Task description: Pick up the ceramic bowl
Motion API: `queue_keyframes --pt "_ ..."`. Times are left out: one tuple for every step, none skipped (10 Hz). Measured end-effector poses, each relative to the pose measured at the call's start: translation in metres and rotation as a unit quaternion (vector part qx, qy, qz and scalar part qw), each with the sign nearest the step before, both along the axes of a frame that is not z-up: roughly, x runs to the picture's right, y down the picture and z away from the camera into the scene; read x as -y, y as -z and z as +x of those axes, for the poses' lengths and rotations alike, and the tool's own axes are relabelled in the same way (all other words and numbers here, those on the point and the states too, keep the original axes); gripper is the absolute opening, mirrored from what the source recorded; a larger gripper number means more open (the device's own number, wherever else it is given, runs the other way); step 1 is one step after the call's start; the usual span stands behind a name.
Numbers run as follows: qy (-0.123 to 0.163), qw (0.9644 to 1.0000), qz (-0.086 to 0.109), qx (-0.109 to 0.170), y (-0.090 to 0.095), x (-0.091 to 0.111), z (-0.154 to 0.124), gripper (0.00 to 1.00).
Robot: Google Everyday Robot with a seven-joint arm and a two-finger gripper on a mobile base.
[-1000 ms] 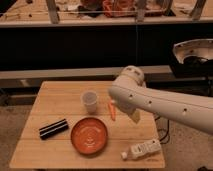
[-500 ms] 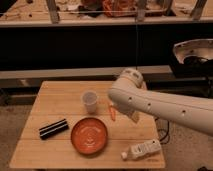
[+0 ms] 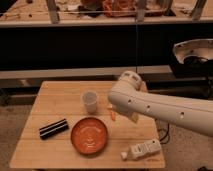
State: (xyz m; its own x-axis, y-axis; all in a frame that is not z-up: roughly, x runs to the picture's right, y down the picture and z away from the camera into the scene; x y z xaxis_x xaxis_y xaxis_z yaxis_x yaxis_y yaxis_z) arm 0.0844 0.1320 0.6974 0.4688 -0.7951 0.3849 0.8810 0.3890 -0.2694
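Observation:
The ceramic bowl [image 3: 89, 135] is a wide, shallow orange-red bowl with pale marks inside. It stands upright on the wooden table [image 3: 60, 97], near the front middle. My white arm [image 3: 160, 107] reaches in from the right above the table. My gripper [image 3: 133, 117] is mostly hidden under the arm, and only a tan part shows below it. It is to the right of the bowl and a little behind it, apart from it.
A small translucent plastic cup [image 3: 90, 101] stands behind the bowl. A black oblong object [image 3: 53, 128] lies to the bowl's left. A white bottle [image 3: 142, 149] lies at the front right edge. A small orange item [image 3: 112, 114] lies near the arm.
My arm has barely moved over the table. The objects on the table have not moved.

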Motion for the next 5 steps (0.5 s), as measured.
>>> queue_keyframes --pt "0.008 1.0 0.0 0.004 -0.0012 -0.0012 -0.0013 0.8" --pt "0.019 0.9998 0.0 0.009 -0.0024 -0.0026 -0.0031 0.8" --pt "0.032 0.9993 0.0 0.017 -0.004 -0.0043 -0.0055 0.8" --pt "0.041 0.9989 0.0 0.022 -0.0059 -0.0065 -0.0069 0.8" --pt "0.052 0.9982 -0.001 0.029 -0.0082 -0.0088 -0.0093 0.8"
